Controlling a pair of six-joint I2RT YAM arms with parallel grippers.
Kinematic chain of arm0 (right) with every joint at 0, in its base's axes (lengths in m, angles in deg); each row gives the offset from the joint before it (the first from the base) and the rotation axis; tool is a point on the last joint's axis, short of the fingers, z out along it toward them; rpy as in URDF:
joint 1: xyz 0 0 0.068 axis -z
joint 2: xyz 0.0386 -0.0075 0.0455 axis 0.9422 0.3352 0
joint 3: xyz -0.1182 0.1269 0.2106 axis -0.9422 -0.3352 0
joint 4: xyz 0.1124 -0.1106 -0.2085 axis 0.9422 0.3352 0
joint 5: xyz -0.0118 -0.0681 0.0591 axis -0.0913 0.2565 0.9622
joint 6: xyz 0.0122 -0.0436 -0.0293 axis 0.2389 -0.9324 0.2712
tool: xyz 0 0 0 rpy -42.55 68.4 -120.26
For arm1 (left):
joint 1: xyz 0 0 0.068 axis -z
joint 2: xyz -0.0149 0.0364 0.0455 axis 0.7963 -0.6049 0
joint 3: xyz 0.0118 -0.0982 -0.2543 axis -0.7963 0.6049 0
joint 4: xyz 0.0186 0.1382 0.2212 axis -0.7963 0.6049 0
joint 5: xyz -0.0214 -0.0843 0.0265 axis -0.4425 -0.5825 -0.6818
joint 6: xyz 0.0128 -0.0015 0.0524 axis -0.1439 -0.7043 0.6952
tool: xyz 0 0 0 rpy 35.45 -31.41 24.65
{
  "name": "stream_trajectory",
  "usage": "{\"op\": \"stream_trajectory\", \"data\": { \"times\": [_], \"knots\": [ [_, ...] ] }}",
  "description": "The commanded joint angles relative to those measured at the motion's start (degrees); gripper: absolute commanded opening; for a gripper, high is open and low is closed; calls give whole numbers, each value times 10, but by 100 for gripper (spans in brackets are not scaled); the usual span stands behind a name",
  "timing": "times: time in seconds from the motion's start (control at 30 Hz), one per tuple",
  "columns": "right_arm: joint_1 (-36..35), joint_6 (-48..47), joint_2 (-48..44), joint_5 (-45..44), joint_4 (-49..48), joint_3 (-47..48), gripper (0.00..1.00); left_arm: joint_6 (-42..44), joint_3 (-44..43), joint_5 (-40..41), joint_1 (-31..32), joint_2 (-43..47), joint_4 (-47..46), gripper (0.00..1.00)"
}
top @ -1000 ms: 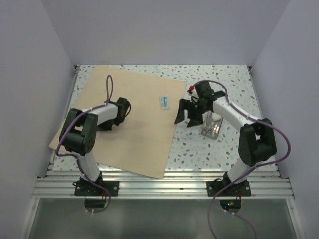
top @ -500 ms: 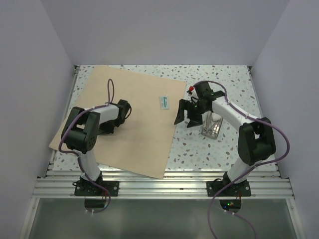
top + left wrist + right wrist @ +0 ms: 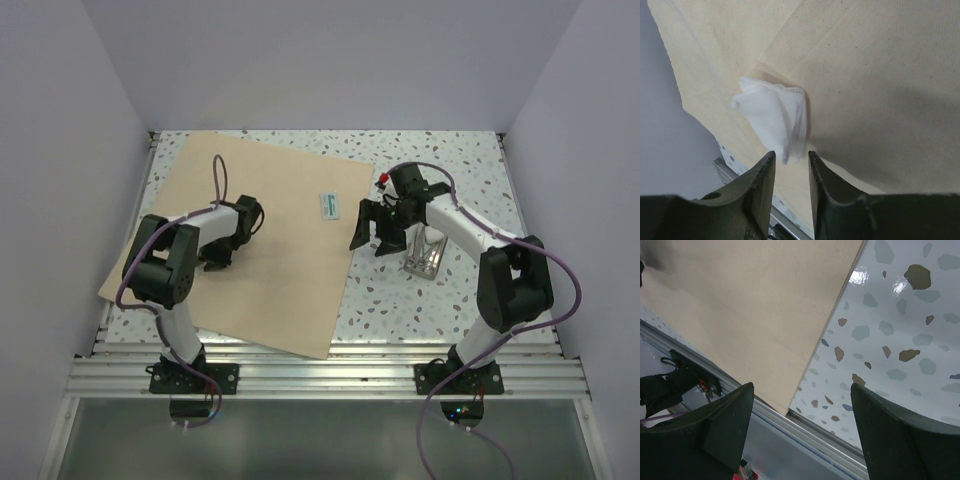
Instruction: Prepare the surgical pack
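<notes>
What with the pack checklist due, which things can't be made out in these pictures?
- Gauze: top view, hidden under the left pincer; left wrist view, unclear whether its tip touches the fingers.
- Steel tray: top view, contents too small, partly behind the right arm.
- Small packet on the wrap sheet: top view, print too small.

I observed the speckled white tabletop (image 3: 400,300) carrying two items directly. The tan wrap sheet (image 3: 290,280) lay flat, turned askew to the table edges. The steel tray (image 3: 430,258) rested on bare tabletop right of the sheet, not touching it.
</notes>
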Motion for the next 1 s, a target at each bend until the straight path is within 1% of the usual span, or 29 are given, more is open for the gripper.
{"op": "stream_trajectory", "data": {
  "times": [0.0, 0.07, 0.13, 0.17, 0.33, 0.67, 0.77, 0.97],
  "knots": [
    [-3, -1, -3, 12, -7, 14, 82, -18, -22, -20, -2, 34, 22, 39],
    [-2, -1, -2, 12, -6, 14, 82, -15, -25, -29, -2, 38, 16, 47],
    [-3, -2, -2, 12, -6, 16, 82, -10, -25, -32, -4, 27, 8, 52],
    [-3, -2, -1, 12, -5, 16, 82, -9, -26, -31, -7, 20, 8, 52],
    [-2, -4, -3, 11, -5, 15, 82, 2, -31, -33, -15, 1, -8, 51],
    [-3, -4, -1, 10, -4, 17, 82, 13, -7, -33, -45, -2, -22, 48],
    [-3, -4, 1, 9, -2, 21, 82, 12, -3, -44, -49, -5, -26, 43],
    [-2, -4, 4, 10, 0, 24, 82, 9, 13, -70, -64, -13, -40, 40]
  ]
}}
